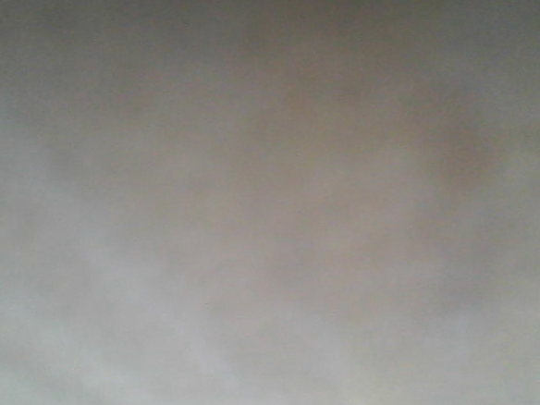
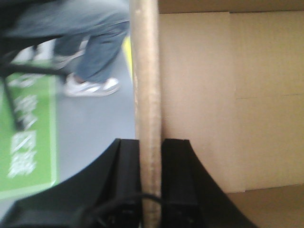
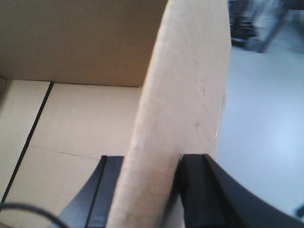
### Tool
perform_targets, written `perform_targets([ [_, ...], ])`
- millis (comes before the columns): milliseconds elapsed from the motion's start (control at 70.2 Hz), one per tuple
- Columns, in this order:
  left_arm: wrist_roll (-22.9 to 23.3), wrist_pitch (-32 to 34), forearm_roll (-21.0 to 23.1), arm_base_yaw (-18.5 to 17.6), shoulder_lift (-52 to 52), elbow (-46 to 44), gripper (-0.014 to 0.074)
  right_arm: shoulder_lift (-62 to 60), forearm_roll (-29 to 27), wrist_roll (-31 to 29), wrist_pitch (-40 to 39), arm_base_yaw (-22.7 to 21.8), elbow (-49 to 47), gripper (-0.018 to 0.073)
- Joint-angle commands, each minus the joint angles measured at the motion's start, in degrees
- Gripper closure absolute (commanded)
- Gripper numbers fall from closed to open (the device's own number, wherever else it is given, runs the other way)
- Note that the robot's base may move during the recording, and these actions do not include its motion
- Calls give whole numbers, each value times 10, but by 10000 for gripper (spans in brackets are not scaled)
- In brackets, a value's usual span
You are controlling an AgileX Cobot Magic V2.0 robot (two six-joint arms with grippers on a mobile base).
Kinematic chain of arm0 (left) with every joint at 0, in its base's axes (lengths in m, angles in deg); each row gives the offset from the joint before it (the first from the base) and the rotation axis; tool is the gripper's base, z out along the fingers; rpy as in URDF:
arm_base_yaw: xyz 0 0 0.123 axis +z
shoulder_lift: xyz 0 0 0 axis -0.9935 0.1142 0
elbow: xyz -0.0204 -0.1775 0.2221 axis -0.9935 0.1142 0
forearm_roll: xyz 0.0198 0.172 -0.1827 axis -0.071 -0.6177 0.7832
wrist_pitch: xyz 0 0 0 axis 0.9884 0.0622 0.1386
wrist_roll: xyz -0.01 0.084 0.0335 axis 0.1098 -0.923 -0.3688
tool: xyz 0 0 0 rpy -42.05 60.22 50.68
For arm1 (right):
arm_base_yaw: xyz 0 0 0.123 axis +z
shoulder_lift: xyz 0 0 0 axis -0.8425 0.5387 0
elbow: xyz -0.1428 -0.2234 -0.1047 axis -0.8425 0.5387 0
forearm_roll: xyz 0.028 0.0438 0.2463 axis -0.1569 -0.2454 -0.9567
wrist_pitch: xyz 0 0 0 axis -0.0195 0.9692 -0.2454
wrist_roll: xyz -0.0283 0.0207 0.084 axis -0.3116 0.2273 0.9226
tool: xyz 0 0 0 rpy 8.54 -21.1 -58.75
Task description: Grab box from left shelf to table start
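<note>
While pinched, the box [image 2: 147,71] wall within left end effector [image 2: 151,143], right end effector [image 3: 152,159].

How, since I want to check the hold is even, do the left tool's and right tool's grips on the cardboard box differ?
The left tool pinches a wall of the cardboard box that runs straight and edge-on; the wall in the right tool looks bowed and leaning. The box's inside lies right of the left tool's wall but left of the right tool's. Both are shut on cardboard, one finger inside, one outside.
</note>
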Motion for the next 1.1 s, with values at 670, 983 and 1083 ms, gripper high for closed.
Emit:
perform_targets([
  [670,-8,50,-54,-1,5,-16,689,9,23,-5,-83,0,-18,503],
  [983,-8,50,-54,-1,5,-16,689,9,23,-5,-83,0,-18,503],
  [1083,-8,50,-54,-1,5,-16,689,9,23,-5,-83,0,-18,503],
])
